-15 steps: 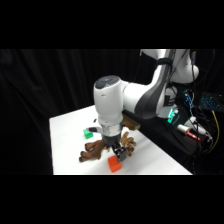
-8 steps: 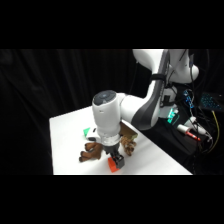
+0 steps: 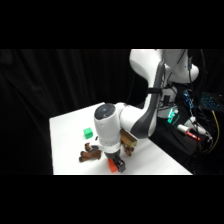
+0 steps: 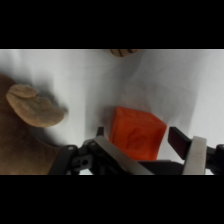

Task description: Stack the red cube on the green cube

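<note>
crowding the red cube on the table is a brown plush toy; the green cube sits beyond. the gripper is lowered, fingers apart around the red cube.

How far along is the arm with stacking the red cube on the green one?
Early stage. Done so far: the gripper is down at the red cube, one finger on each side of it. In hand: the grasp; the fingers look open, with a gap showing on one side, and the cube sits on the table. Left: closing, lifting, carrying it to the green cube, which stands apart and bare, and setting it on top.
</note>
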